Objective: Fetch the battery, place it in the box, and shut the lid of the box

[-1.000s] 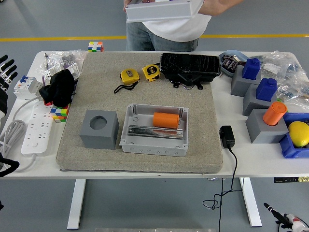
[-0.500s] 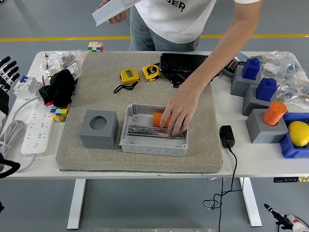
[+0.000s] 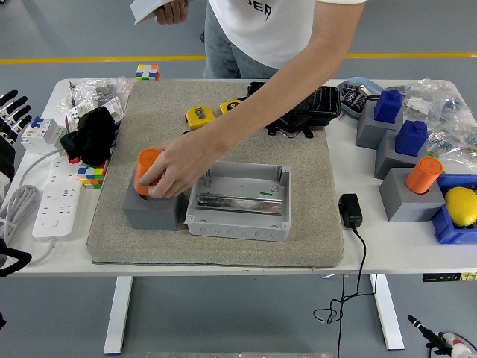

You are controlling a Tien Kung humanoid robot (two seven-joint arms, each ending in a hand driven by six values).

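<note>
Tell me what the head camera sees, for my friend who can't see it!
A person's hand sets an orange battery into a grey block. Beside it, a grey box sits open on a beige mat. The robot's left hand rests at the edge.

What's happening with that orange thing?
A person's hand grips the orange battery and is setting it on the grey block. The open box beside it holds no battery. The person's other hand holds the lid up at the top. The left robot hand rests at the table's left edge, touching nothing.
</note>
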